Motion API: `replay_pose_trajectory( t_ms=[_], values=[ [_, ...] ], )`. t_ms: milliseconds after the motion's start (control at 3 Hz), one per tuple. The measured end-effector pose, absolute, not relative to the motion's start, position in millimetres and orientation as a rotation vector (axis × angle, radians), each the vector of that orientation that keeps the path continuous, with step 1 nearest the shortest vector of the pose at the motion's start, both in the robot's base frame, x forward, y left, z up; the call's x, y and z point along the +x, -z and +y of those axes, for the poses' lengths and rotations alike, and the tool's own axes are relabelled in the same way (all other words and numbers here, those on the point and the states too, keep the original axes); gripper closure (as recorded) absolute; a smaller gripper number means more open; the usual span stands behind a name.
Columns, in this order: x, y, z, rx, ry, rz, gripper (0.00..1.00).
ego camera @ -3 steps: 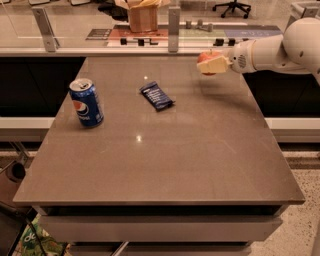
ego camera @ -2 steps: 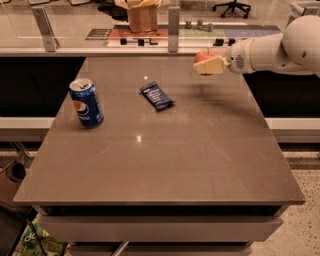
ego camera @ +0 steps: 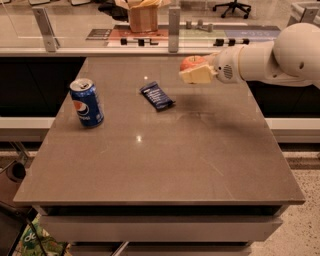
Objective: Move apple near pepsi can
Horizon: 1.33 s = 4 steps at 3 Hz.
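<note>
The red-orange apple is held in my gripper, above the far right part of the table. The fingers are closed around it, and the white arm reaches in from the right. The blue pepsi can stands upright near the table's left edge, well to the left of the apple. My gripper is far from the can, with a snack packet lying between them.
A flat dark blue snack packet lies on the brown table between can and gripper. A glass-partitioned counter with a brown paper bag runs behind the table. A drawer sits beneath the tabletop.
My gripper has carried the apple leftward and slightly toward the table's middle. The can and the packet have not moved.
</note>
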<state>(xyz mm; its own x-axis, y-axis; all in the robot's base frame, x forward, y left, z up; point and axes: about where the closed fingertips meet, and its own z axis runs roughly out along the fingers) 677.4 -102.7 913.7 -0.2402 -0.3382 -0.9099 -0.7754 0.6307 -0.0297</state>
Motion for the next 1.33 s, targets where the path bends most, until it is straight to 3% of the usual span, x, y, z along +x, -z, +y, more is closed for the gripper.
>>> replay_pose_trajectory(
  t_ms=[1333],
  values=[
    [593, -886, 28, -1.041, -0.678, 1.744, 1.00]
  ],
)
